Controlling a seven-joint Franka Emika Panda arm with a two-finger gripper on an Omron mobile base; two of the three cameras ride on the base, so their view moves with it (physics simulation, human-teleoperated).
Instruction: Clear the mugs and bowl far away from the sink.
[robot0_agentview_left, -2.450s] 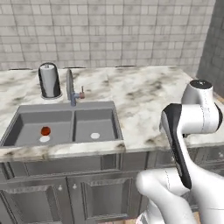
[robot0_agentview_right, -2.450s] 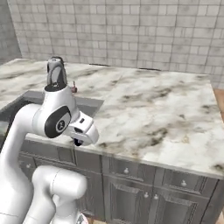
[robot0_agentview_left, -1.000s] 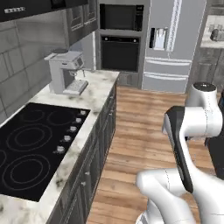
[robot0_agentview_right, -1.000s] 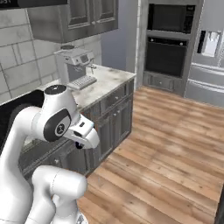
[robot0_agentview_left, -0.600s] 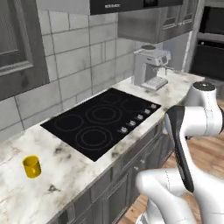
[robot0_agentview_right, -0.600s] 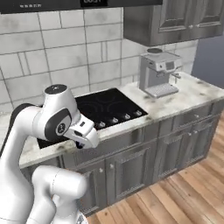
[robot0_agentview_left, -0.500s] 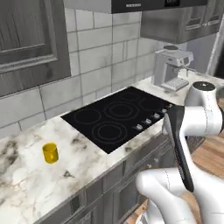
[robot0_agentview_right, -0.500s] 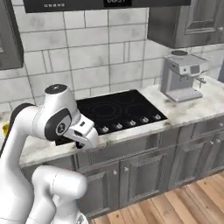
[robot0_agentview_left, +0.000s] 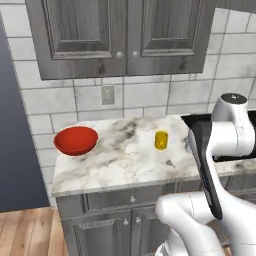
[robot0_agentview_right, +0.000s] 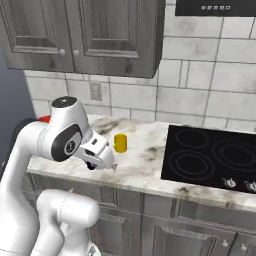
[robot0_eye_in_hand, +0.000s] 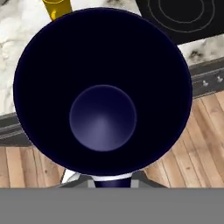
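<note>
My arm is a glossy white Franka Panda, built of thick rounded segments that swell at each joint. In the left base view the upper link (robot0_agentview_left: 227, 137) carries a broad dark grey panel running down its side, topped by a rounded white cap with a grey disc. In the right base view a round dark grey joint face (robot0_agentview_right: 66, 141) sits in the white shell, with small light markings at its centre. Below, my white base column (robot0_agentview_right: 65, 215) bulges smooth and seamless.

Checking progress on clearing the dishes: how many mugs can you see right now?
2. The yellow mug stands on the marble counter beside the cooktop; the navy-lined mug is held in the gripper. Others may be hidden.
</note>
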